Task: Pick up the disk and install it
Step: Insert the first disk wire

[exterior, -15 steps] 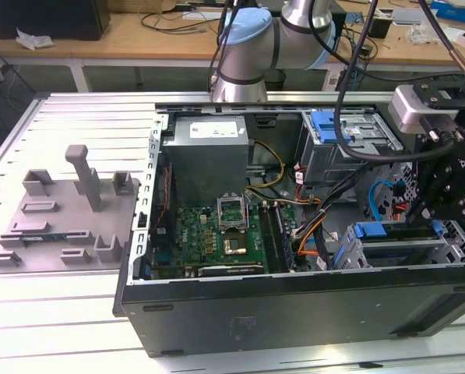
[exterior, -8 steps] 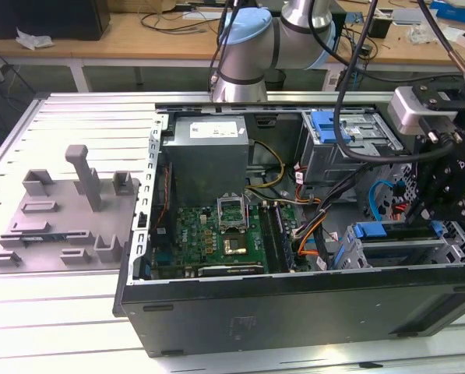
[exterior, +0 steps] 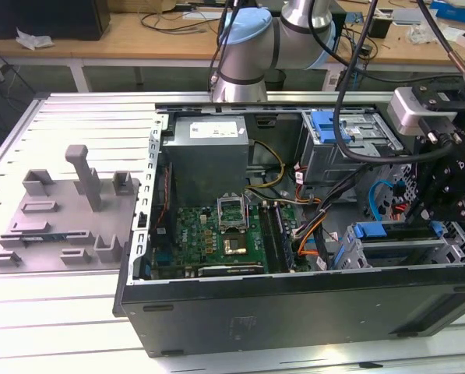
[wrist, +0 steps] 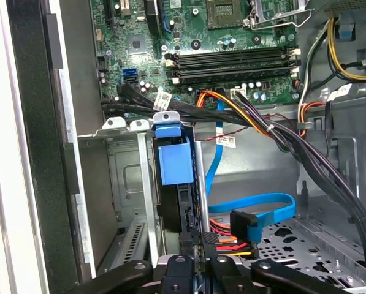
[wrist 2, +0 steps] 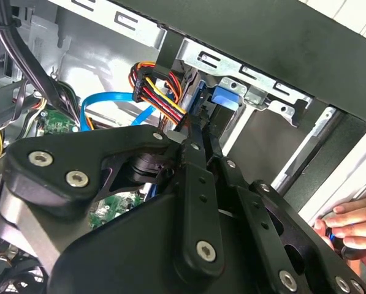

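At the table's (exterior: pixel 61 327) left edge in the exterior view sits a grey fixture plate (exterior: pixel 68 218). Right of it, mid-table, is the open computer case (exterior: pixel 294 312), motherboard (exterior: pixel 216 234) up. The arm (exterior: pixel 248 47) enters over the case's far edge. It bends toward the exterior view's right, and its wrist hangs low over the case's right end.

The gripper (wrist 2: pixel 202 131) points almost straight down and reaches into the drive cage (wrist: pixel 124 177) at the case's near right corner. The fingers (wrist 2: pixel 195 159) are drawn together with almost no gap, a narrow wedge. The disk (wrist: pixel 173 162) stands on edge in a cage slot, blue carrier end toward the motherboard, black body running back toward the gripper. The fingertips sit at the disk's end nearest the wrist, touching or just beside it. Cannot tell whether they pinch it or only rest against it.

In the exterior view the disk's blue end (exterior: pixel 370 231) shows at the cage's left end. A cable bundle (wrist: pixel 262 128) crosses just beyond the cage. In the second wrist view a person's hand (wrist 2: pixel 354 223) rests at the case's outer edge, well apart from the fingers.
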Robot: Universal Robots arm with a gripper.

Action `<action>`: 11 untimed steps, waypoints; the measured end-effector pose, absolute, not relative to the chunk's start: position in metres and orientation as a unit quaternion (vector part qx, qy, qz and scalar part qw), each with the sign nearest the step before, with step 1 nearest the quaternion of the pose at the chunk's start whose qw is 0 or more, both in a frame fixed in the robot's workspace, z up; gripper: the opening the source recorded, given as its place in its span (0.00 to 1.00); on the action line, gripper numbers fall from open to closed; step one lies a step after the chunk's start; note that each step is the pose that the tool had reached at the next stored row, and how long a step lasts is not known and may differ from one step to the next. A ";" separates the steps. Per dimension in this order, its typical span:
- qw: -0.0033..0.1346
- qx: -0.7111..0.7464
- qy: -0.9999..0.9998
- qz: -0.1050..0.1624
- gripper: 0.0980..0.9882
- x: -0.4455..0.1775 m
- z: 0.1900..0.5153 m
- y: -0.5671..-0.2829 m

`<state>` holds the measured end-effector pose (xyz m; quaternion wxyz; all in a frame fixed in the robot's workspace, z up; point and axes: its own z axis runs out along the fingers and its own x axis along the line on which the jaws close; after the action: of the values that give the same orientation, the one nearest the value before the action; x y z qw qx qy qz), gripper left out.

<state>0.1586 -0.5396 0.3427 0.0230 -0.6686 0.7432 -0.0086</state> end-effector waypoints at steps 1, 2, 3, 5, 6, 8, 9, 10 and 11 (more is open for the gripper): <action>0.023 -0.669 0.743 -0.009 0.08 0.159 0.344 -0.540; 0.023 -0.669 0.743 -0.009 0.08 0.159 0.346 -0.540; 0.023 -0.669 0.743 -0.009 0.08 0.159 0.347 -0.540; 0.023 -0.669 0.743 -0.009 0.08 0.159 0.347 -0.540; 0.023 -0.669 0.743 -0.009 0.08 0.159 0.347 -0.540; 0.023 -0.669 0.743 -0.009 0.08 0.159 0.347 -0.540; 0.023 -0.669 0.743 -0.009 0.08 0.159 0.347 -0.540; 0.023 -0.669 0.743 -0.009 0.08 0.159 0.347 -0.540; 0.023 -0.669 0.743 -0.009 0.08 0.159 0.347 -0.540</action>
<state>0.1586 -0.5396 0.3470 0.0229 -0.6686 0.7432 -0.0087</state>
